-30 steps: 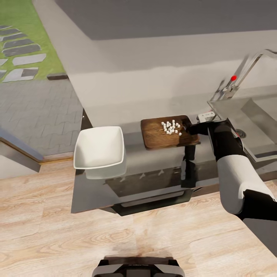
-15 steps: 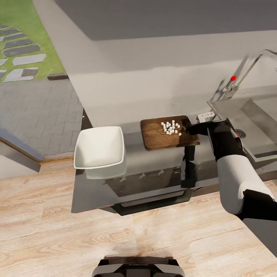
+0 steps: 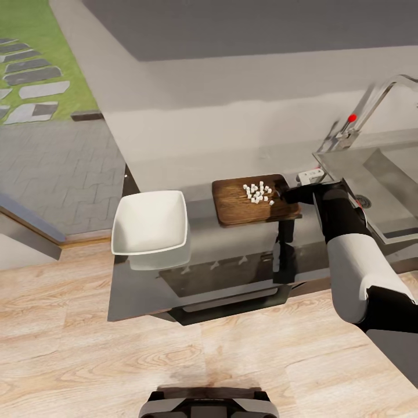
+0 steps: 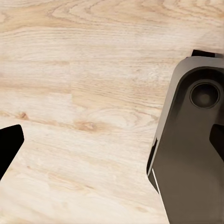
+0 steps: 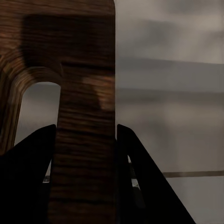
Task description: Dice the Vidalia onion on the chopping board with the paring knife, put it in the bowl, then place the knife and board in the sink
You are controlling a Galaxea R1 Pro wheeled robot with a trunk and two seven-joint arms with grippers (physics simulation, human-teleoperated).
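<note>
Head view, board: one chopping board (image 3: 253, 201) on the table (image 3: 232, 255), long axis running from the bowl toward the sink; handle end at the sink side.
Head view, right pincer (image 3: 283, 193): at that handle end, nearer arm by far.
Head view, onion: heap of white diced onion (image 3: 258, 192) on the board, too small to count.
Head view, bowl (image 3: 150, 222): one, beside the board, opposite the sink (image 3: 380, 186); empty.
Left wrist view, left pincer (image 4: 112, 154): spread wide over wooden floor (image 4: 84, 93).
Right wrist view: dark fingers (image 5: 28, 163) straddling the board's handle strip; pinching it.
</note>
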